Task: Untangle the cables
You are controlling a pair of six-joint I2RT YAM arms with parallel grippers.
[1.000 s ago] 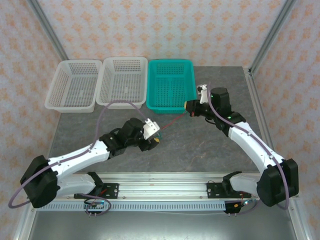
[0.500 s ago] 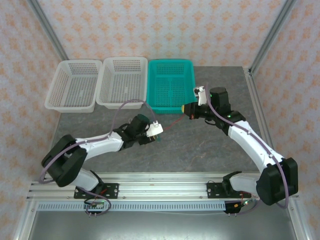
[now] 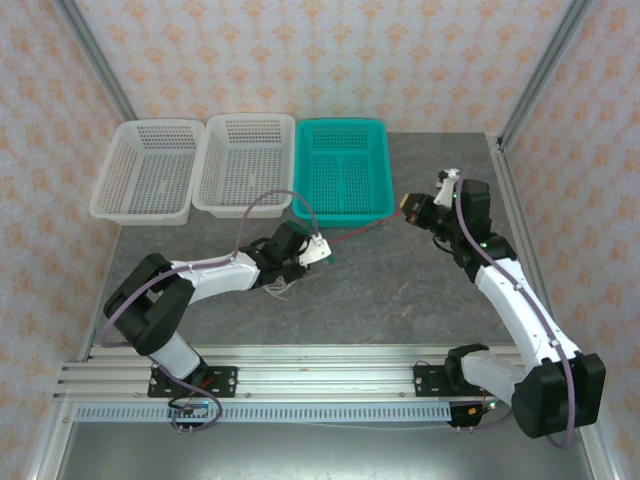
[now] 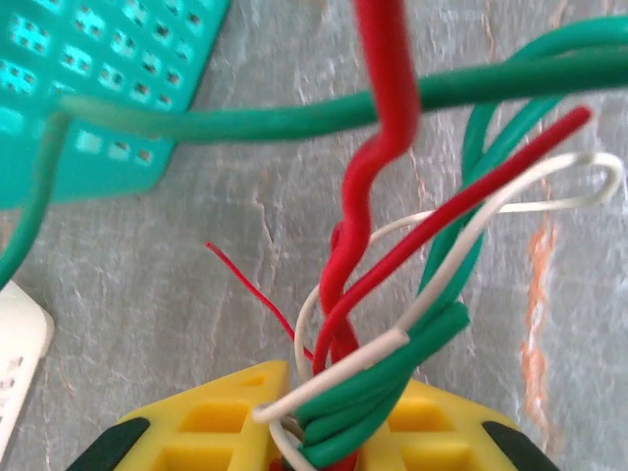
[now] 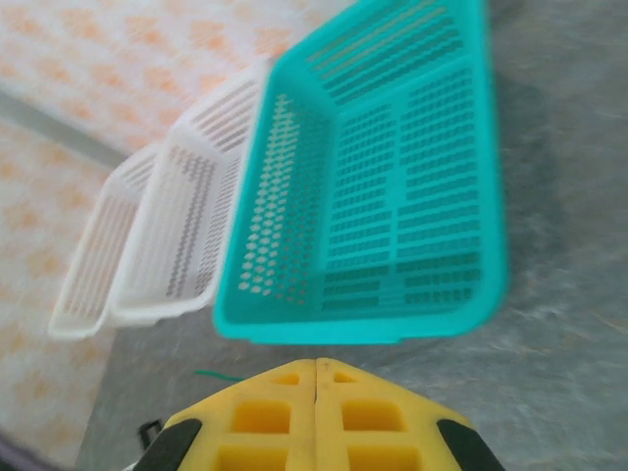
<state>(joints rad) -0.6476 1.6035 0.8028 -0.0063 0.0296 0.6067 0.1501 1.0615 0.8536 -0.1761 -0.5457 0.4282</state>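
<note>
1. We saw the left gripper (image 4: 339, 412) clamped on the cables (image 4: 383, 378), with green, red and white strands bunched between its pads.
2. From above, that bundle lay near the table's (image 3: 400, 290) centre, and one red strand ran toward 2 o'clock to the right gripper's pads.
3. The right gripper (image 5: 316, 378), at the basket's 4 o'clock, had its pads pressed together; we could not tell whether they pinched anything.
</note>
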